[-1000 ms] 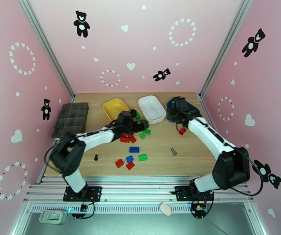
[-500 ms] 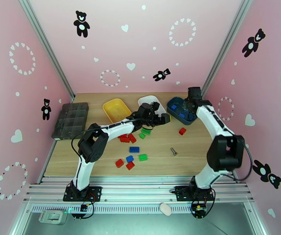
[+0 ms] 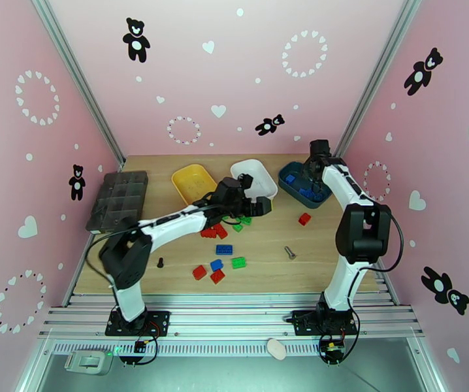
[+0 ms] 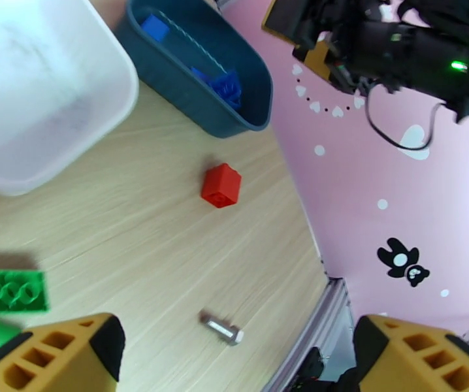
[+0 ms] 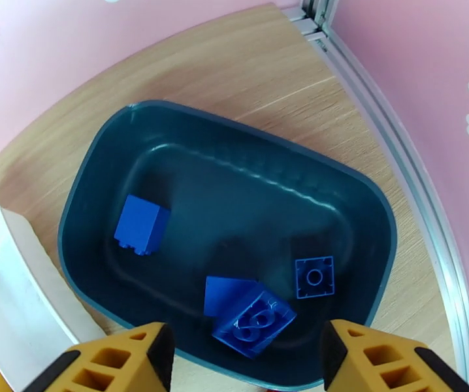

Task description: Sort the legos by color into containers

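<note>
**Sorting in progress:** Two robot arms work over a wooden table [image 3: 313, 256] strewn with toy bricks, inside a pink booth dotted with hearts and teddy bears.

The right gripper [image 5: 246, 347] hangs directly above the dark teal tub [image 5: 247, 197] at the table's far right corner. Its orange fingers [image 5: 120, 364] are spread partway, with nothing between them. Four blue pieces lie in that tub:
- a chunky blue brick [image 5: 142, 225] on the side toward the white tub;
- a small square piece [image 5: 314, 277] showing a ring at its centre;
- a studded blue brick [image 5: 255, 319] resting against a flat blue piece [image 5: 225, 294], just below the jaws.

The left gripper [image 4: 234, 341] reaches across the middle of the table, just in front of the white tub [image 4: 120, 86]. Its fingers stand wide apart and hold nothing. In its wrist view a lone red lego [image 4: 221, 185] sits on bare wood in front of the teal tub. A green lego [image 4: 10, 291] lies at the left edge of that view, and a metal screw [image 4: 221, 326] rests on the wood near the gap between the fingers.

Seen from overhead, the yellow tub [image 3: 192, 179] stands left of the white one, so the three tubs form a row along the back of the table. A red cluster [image 3: 211, 231] lies beneath the left arm, and a loose blue lego [image 3: 224, 249] lies nearer the front among other red, green and blue bricks. A dark grey organizer tray [image 3: 118, 198] lies along the left edge, with a small black screw [image 3: 160, 261] on the wood in front of it.
</note>
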Robot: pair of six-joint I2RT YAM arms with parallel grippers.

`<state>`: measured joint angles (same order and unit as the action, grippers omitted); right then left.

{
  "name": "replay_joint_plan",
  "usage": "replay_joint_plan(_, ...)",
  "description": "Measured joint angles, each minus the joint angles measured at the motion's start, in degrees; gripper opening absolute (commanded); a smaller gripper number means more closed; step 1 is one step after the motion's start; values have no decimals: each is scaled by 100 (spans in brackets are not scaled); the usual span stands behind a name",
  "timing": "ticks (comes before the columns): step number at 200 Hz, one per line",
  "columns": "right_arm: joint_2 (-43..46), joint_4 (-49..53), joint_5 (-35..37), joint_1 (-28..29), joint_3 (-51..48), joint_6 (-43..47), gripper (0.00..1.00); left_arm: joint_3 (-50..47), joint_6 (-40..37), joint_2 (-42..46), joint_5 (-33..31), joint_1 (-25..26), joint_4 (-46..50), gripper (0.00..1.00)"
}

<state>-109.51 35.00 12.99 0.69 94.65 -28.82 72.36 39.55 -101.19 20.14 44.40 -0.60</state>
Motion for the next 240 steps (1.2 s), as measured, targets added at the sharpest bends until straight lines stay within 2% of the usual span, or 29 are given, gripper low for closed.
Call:
replay_joint_plan(27,363,-136,-136,212,-496,57,64,-398,-254,671,-573,-24,330,96)
replay_joint_plan(48,774,-192,-299,634,-861,129,63,-789,-376,1180,-984,-114,579,96)
replay_joint_plan(93,1346,-435,-527,1862,-1405,466,67,-1987,-378,2197,-1436,-896,929,96)
replay_joint_plan(166,1344,-435,-861,3891,-1989,1344,72,-3467,50,3067,-1217,-2330,962,99)
replay_joint_plan(208,850,-289,-997,4887,-2133,1740,72,-3742,166,3407,-1088,-2566,940,99)
replay_joint_plan(240,417,-214,-986,5287,-2256,1792,72,-3836,192,3545,-1045,-2599,940,98)
